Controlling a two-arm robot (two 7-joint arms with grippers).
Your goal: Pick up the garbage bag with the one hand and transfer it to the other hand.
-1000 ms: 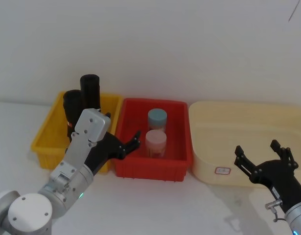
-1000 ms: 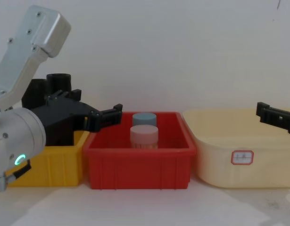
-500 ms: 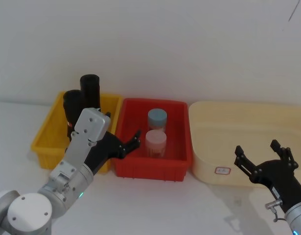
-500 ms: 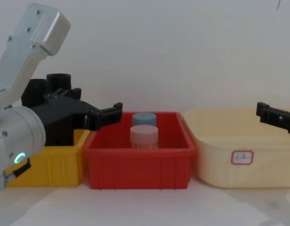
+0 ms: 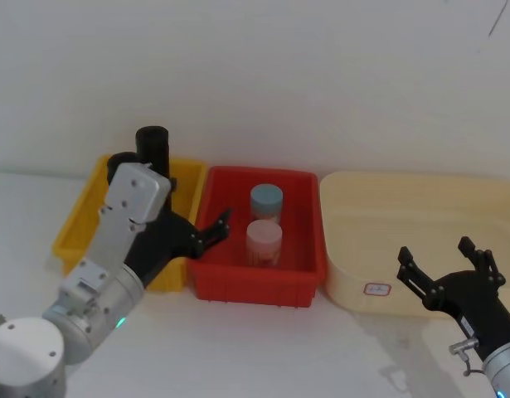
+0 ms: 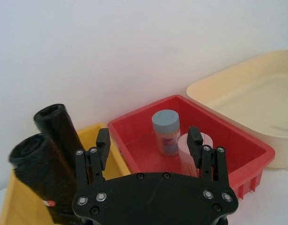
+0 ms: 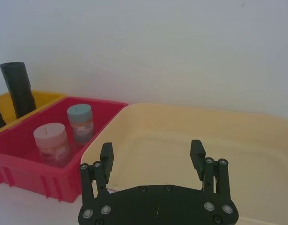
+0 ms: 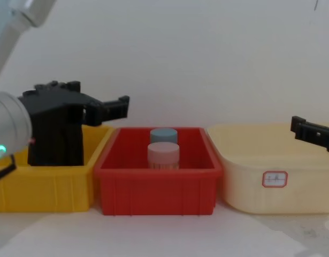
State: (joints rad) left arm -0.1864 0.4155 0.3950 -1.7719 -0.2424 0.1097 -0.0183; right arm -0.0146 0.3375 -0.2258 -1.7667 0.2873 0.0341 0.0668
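Note:
The garbage bag [image 6: 35, 165], a thick crinkly black roll, stands in the yellow bin [image 5: 79, 230] beside a taller smooth black cylinder [image 5: 153, 148]. In the head view my left arm covers most of the bag [image 5: 117, 163]. My left gripper [image 6: 149, 144] is open and empty. It hovers over the wall between the yellow and red bins, to the right of the bag and apart from it, fingers pointing toward the red bin [image 5: 211, 232]. My right gripper [image 5: 444, 265] stands open and empty at the front edge of the cream tub [image 7: 152, 154].
The red bin [image 5: 298, 276] in the middle holds a blue-lidded jar [image 5: 266, 200] and a pink-lidded jar [image 5: 264, 239]. A large cream tub [image 5: 420, 195] stands to the right. A white wall rises close behind the bins. Bare white table lies in front.
My left arm has lifted and swung left, carrying its open gripper back from the red bin toward the yellow bin. The right arm has not moved.

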